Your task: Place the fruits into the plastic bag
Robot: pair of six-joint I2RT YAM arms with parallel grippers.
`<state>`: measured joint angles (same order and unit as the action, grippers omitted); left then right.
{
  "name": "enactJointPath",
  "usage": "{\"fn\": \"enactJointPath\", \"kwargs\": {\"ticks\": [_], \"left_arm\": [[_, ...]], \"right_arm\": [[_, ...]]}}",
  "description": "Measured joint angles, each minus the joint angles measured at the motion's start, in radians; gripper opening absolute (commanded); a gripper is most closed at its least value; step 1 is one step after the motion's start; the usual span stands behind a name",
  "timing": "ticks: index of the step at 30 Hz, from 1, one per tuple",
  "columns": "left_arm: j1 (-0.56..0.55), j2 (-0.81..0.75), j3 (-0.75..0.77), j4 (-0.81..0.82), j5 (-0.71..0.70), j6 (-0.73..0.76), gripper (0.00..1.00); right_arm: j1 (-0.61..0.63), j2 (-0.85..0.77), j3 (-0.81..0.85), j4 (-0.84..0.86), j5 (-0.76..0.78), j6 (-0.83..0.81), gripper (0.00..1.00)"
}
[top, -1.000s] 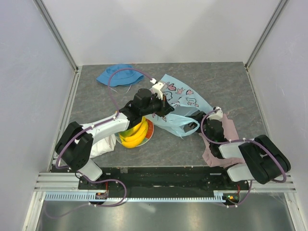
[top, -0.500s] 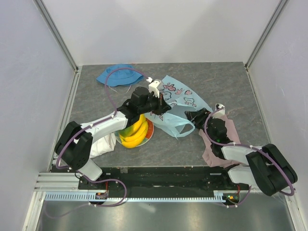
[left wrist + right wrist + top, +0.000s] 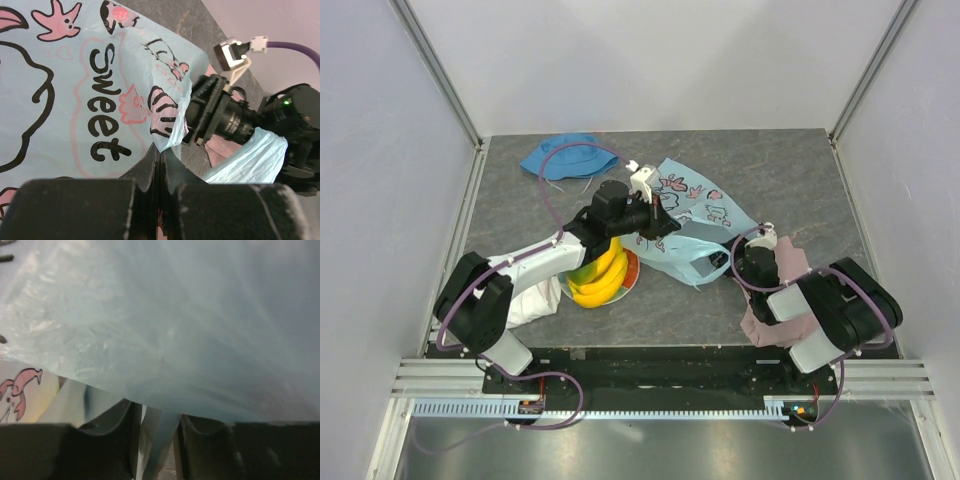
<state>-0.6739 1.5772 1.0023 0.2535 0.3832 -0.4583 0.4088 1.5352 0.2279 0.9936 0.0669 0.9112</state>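
Thin light-blue printed plastic carrier bag [image 3: 698,205] lying mid-tabletop, right of centre | feather-light, floppy, slippery film, likely tearing easily, so best taking it by rim or handles | left jaws pinching shut on its rim | right jaws standing narrowly apart around a handle strip | print reading "Sweet" | yellow bananas [image 3: 602,280] waiting near-left.

- Plastic bag [image 3: 695,205], mid-bench: pale blue, printed with pink shells and starfish, black outlines and the black word "Sweet".
- Bananas [image 3: 603,280], at eight o'clock from the bag: bright yellow.
- Plate [image 3: 633,272]: red inside, pale rim.
- Hat [image 3: 565,157], at eleven o'clock: mid blue.
- Cloth [image 3: 757,325], at four o'clock: plain dusty pink.
- Bench [image 3: 780,160]: dark grey, faintly marbled.
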Motion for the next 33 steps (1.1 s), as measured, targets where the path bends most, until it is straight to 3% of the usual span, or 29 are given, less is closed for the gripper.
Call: {"fn": "enactJointPath", "kwargs": {"ticks": [2, 5, 8, 12, 15, 18, 21, 22, 24, 25, 28, 33], "left_arm": [[0.001, 0.000, -0.002, 0.004, 0.011, -0.003, 0.02], [0.017, 0.000, -0.002, 0.005, 0.017, -0.010, 0.02], [0.088, -0.002, -0.002, 0.006, 0.031, -0.034, 0.02], [0.229, -0.005, 0.021, -0.003, 0.037, -0.062, 0.01], [0.302, -0.006, 0.065, -0.017, 0.027, -0.070, 0.02], [0.324, -0.012, 0.080, -0.013, 0.016, -0.074, 0.04], [0.328, -0.016, 0.075, 0.003, 0.031, -0.075, 0.16], [0.328, -0.017, 0.069, 0.016, 0.048, -0.074, 0.24], [0.328, -0.021, 0.043, 0.067, 0.090, -0.076, 0.44], [0.328, -0.024, 0.032, 0.084, 0.106, -0.077, 0.63], [0.327, -0.028, 0.003, 0.143, 0.179, -0.084, 0.78], [0.320, -0.045, -0.033, 0.221, 0.253, -0.079, 0.88]], "right_arm": [[0.000, 0.034, 0.002, 0.033, -0.002, 0.012, 0.10], [-0.001, 0.037, 0.004, 0.041, 0.009, 0.033, 0.00], [-0.014, -0.038, 0.011, -0.051, 0.036, 0.027, 0.00], [-0.040, -0.255, 0.077, -0.291, 0.109, -0.044, 0.00], [-0.045, -0.451, 0.212, -0.520, 0.203, -0.164, 0.00], [-0.048, -0.561, 0.330, -0.646, 0.262, -0.267, 0.00], [-0.053, -0.599, 0.435, -0.762, 0.291, -0.349, 0.00], [-0.054, -0.598, 0.463, -0.798, 0.296, -0.370, 0.00], [-0.054, -0.587, 0.503, -0.855, 0.294, -0.404, 0.00], [-0.054, -0.581, 0.521, -0.883, 0.294, -0.419, 0.00], [-0.054, -0.563, 0.571, -0.956, 0.289, -0.462, 0.00], [-0.054, -0.531, 0.660, -1.032, 0.254, -0.515, 0.00]]}}
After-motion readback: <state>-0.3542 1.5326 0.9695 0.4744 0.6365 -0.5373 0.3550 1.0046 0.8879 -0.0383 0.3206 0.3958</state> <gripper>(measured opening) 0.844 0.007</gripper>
